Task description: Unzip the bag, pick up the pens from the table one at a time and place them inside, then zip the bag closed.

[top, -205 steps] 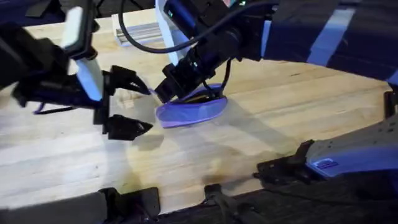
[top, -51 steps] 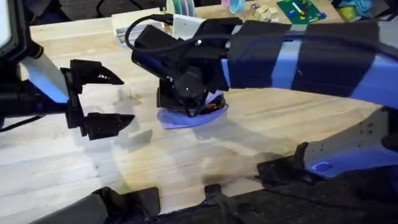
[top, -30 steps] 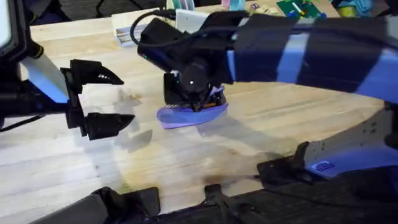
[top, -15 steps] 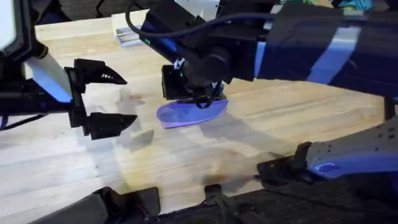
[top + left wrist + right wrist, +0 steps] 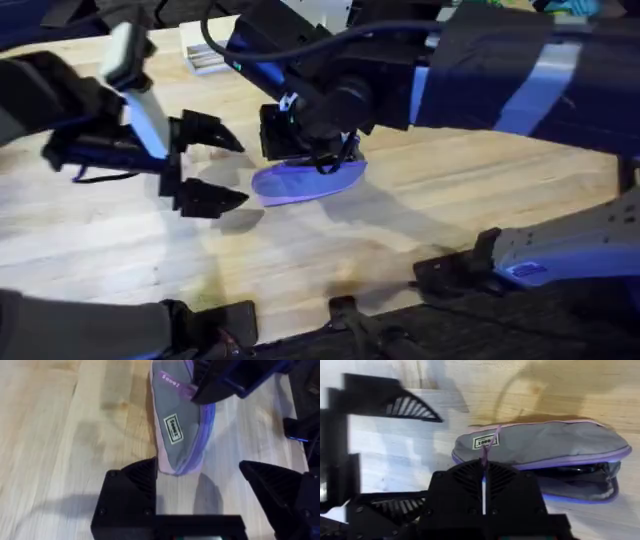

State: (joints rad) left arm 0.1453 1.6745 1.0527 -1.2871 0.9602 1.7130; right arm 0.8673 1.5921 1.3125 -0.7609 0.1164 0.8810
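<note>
Left arm comes in from the table's left edge, forearm roughly level over the surface. Left gripper (image 5: pixel 222 167) points toward table centre, 2 black fingers spread wide, nothing between them. In the left wrist view the left gripper (image 5: pixel 212 492) shows the same wide gap, with one finger (image 5: pixel 134 480) on each side of it.

Right arm reaches across from the right side, large and dark under the overhead camera, wrist pitched down near table centre. Right gripper (image 5: pixel 310 155) is raised well above the surface, fingers pressed together on a thin purple ribbon pull (image 5: pixel 489 445). From the right wrist view, right gripper (image 5: pixel 483 480) shows no gap.
</note>
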